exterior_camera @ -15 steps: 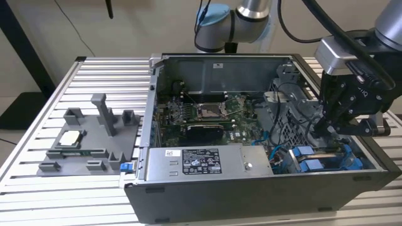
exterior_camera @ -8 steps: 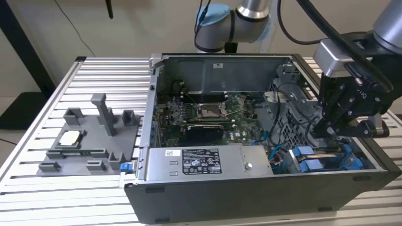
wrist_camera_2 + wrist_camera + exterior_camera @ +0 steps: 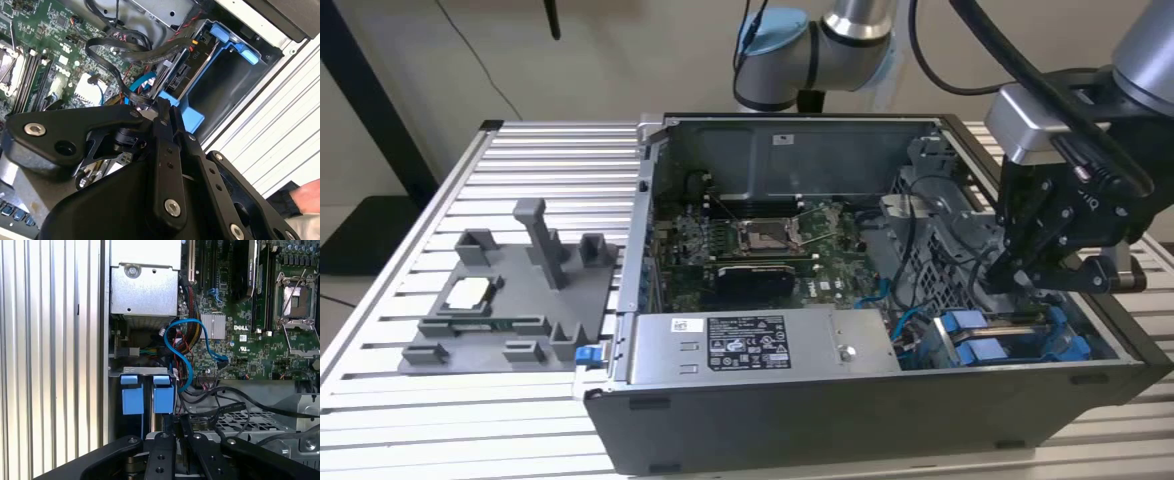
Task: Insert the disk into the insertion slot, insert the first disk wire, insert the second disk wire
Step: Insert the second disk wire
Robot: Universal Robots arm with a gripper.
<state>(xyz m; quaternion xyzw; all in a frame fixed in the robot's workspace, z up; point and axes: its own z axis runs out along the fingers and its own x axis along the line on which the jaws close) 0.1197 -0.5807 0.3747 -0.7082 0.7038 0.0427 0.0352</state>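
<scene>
Overhead, end effector (image 3: 1034, 275) above insertion slot (image 3: 1014, 340); case on slatted aluminium table (image 3: 520, 160).

Even, soft room light w/ no hard shadows. Worktop (image 3: 520, 160) slats bright, mild glare. Case interior dimmer, esp. the bay just under the gripper (image 3: 1034, 280). In both wrist views the gripper (image 3: 162, 107) links up close are dark, slightly soft; boards beyond stay sharp.

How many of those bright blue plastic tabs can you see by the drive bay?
2 in the first wrist view: one blue tab and a second blue tab right beside it, at the insertion slot. More may be hidden behind the arm.
</scene>
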